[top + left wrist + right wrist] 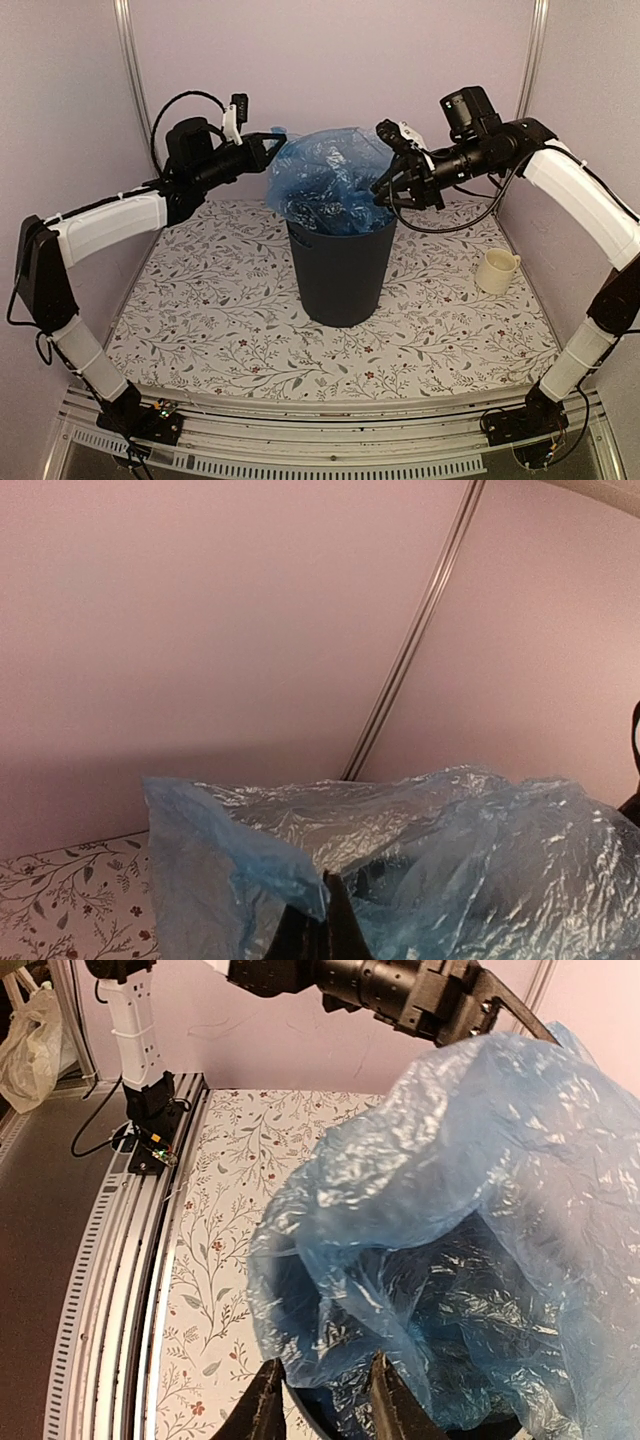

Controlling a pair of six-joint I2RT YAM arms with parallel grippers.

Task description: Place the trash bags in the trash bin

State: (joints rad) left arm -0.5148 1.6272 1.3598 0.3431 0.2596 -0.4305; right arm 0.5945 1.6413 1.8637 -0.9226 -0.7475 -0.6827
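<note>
The dark navy trash bin (pixel 341 272) stands upright mid-table. The light-blue trash bag (pixel 325 178) billows above the bin's mouth, with its lower part hanging inside the bin. My left gripper (pixel 277 151) is shut on the bag's upper left edge and holds it up; in the left wrist view its fingers (pixel 325 925) pinch a fold of the bag (pixel 450 850). My right gripper (pixel 384 190) is at the bag's right side by the bin rim. In the right wrist view it (pixel 322 1400) stands open, fingers apart at the bag's (pixel 470 1190) lower edge.
A small cream mug (pixel 497 271) stands on the floral tablecloth (pixel 210 310) to the right of the bin. Pink walls enclose the table at the back and on both sides. The left arm (pixel 400 990) shows in the right wrist view above the bag.
</note>
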